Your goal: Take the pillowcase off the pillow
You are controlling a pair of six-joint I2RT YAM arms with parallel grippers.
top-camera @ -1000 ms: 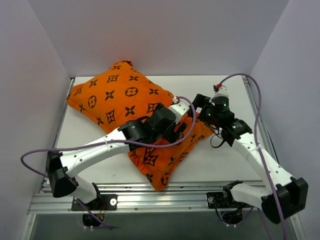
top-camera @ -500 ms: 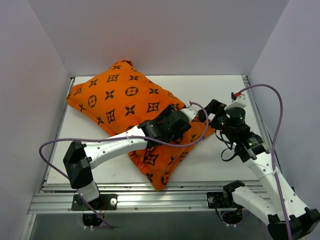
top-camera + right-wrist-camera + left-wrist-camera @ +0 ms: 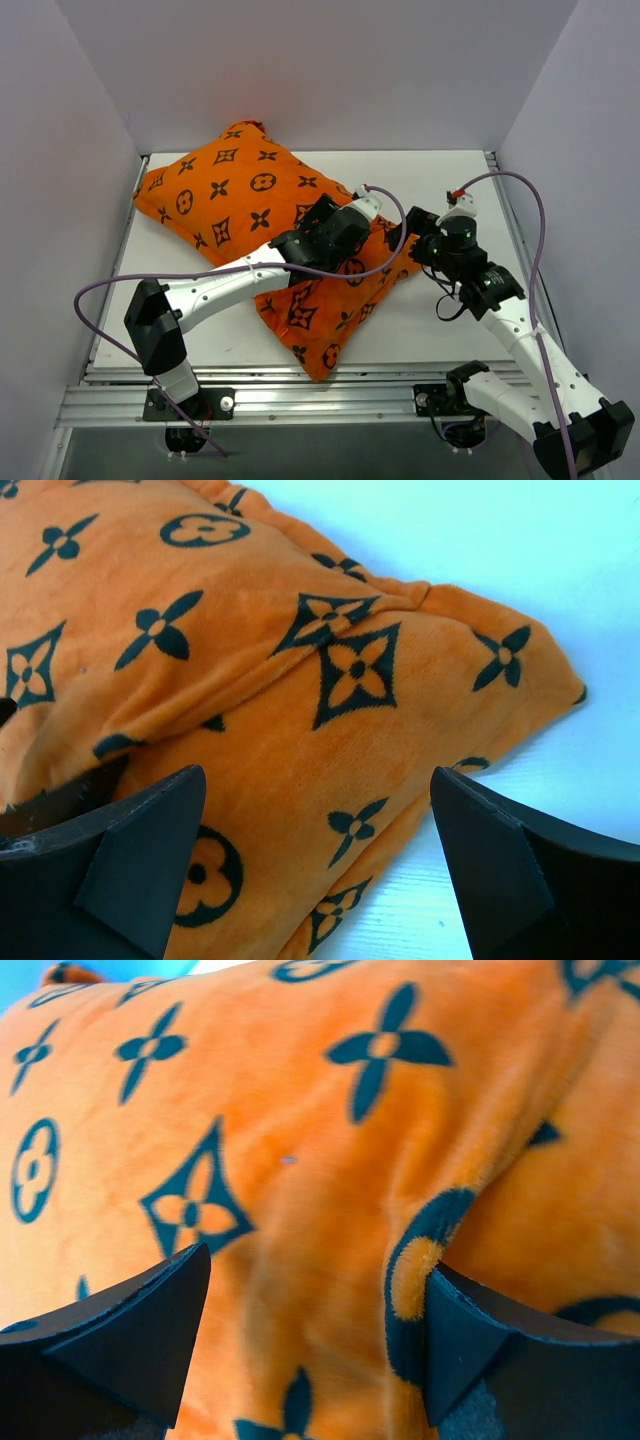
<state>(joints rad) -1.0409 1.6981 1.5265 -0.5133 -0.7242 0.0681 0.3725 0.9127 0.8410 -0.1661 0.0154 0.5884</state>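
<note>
The orange pillowcase [image 3: 240,195] with black flower, diamond and circle motifs lies diagonally across the white table [image 3: 450,170]. It fully covers the pillow, so the white pillow is hidden. My left gripper [image 3: 350,245] reaches over the cover's right part. In the left wrist view it [image 3: 315,1345] is open and pressed onto the plush pillowcase [image 3: 300,1160], with a raised fold beside its right finger [image 3: 500,1360]. My right gripper [image 3: 415,232] is open at the cover's right corner. In the right wrist view it [image 3: 315,870] hovers over the pillowcase's [image 3: 330,730] edge.
White walls close in the table at the left, back and right. An aluminium rail [image 3: 300,405] with the arm bases runs along the near edge. Purple cables [image 3: 520,200] loop over both arms. Bare table [image 3: 500,560] shows to the right of the pillow.
My right gripper drew back to the right, then came back left to the pillowcase's corner. My left gripper shifted a little farther up the cover, still open.
</note>
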